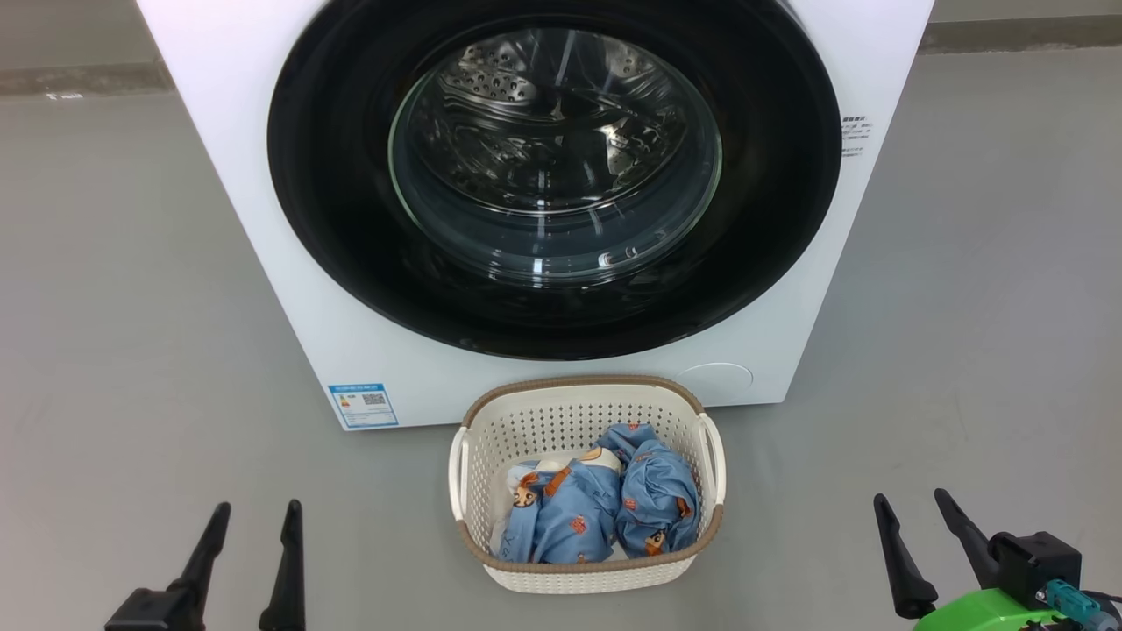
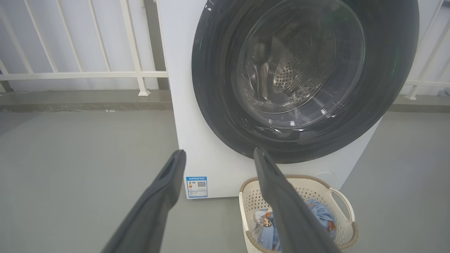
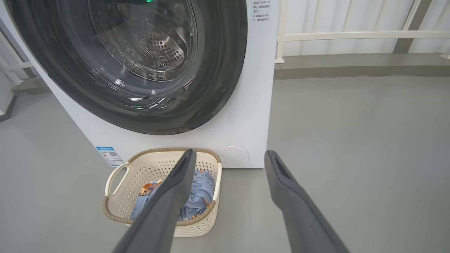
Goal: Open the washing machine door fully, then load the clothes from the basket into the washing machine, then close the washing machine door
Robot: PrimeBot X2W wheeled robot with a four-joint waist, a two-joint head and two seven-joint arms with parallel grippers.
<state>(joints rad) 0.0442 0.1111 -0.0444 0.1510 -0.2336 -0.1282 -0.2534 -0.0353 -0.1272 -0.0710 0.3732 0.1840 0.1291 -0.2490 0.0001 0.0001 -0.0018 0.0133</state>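
Observation:
The white washing machine point(image 1: 263, 228) stands straight ahead, its round black-rimmed door point(image 1: 351, 263) shut flat against the front, the steel drum showing through the glass. On the floor before it sits the cream basket point(image 1: 561, 412) with the light blue clothes point(image 1: 605, 508) bunched inside. My left gripper point(image 1: 257, 508) hangs open at the lower left, well short of the basket. Open too is my right gripper point(image 1: 912, 501), at the lower right. The left wrist view has the door point(image 2: 218, 88) and basket point(image 2: 337, 196); the right wrist view has the door point(image 3: 225, 70), basket point(image 3: 154, 165) and clothes point(image 3: 200, 189).
Grey floor point(image 1: 114, 350) spreads around the machine on both sides. A blue label point(image 1: 363, 405) sits at the machine's lower left corner, a round flap point(image 1: 714, 381) at its lower right. White railings point(image 2: 81, 74) and a low kerb run behind the machine.

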